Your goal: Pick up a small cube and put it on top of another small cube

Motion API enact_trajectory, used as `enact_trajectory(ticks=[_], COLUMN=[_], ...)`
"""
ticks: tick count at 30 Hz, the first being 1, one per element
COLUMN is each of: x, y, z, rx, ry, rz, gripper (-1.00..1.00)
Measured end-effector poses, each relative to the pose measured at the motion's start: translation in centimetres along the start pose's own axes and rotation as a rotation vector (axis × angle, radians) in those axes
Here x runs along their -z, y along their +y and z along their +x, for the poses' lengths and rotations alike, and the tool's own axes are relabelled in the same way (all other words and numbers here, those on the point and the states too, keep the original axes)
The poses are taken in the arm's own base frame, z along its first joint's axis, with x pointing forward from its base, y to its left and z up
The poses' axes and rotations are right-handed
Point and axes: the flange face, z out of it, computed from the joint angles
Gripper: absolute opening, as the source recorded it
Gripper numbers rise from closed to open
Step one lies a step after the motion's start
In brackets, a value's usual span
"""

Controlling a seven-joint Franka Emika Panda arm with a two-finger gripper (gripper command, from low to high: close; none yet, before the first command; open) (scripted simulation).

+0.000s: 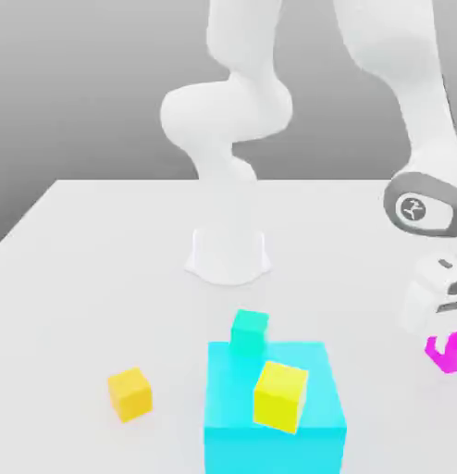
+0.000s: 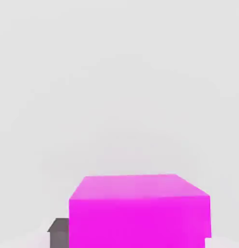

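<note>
Across the exterior view's left, the white table lies bare out to its slanted edge, with open room all around a small orange-yellow cube that stands by itself. Toward the middle, the arm's round white base sits on the table, and nearer the camera a large cyan block is cut off by the picture's lower edge. A small teal cube stands on top of the block, by its far edge, and a small yellow cube rests tilted on the block's top.

At the exterior view's right edge, well apart from the block, the hand reaches down to a small magenta cube, which the picture's edge cuts off. The hand is narrow, closed on the magenta cube, though the fingertips are hard to make out there.

From the hand view, the magenta cube shows its top face whole and part of one side, with plain table beyond it. A dark grey finger peeks out beside the cube; the other is hidden behind it.
</note>
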Motion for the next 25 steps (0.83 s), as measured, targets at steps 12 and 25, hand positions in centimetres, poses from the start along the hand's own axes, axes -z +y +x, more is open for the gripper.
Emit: enact_trajectory(ticks=[12, 25], x=[9.3, 5.7], y=[15.9, 24.0], z=[12.8, 14.7], rx=[-0.120, -0.171], ry=[0.001, -0.005], rz=[-0.004, 0.001], gripper=[-1.00, 1.00])
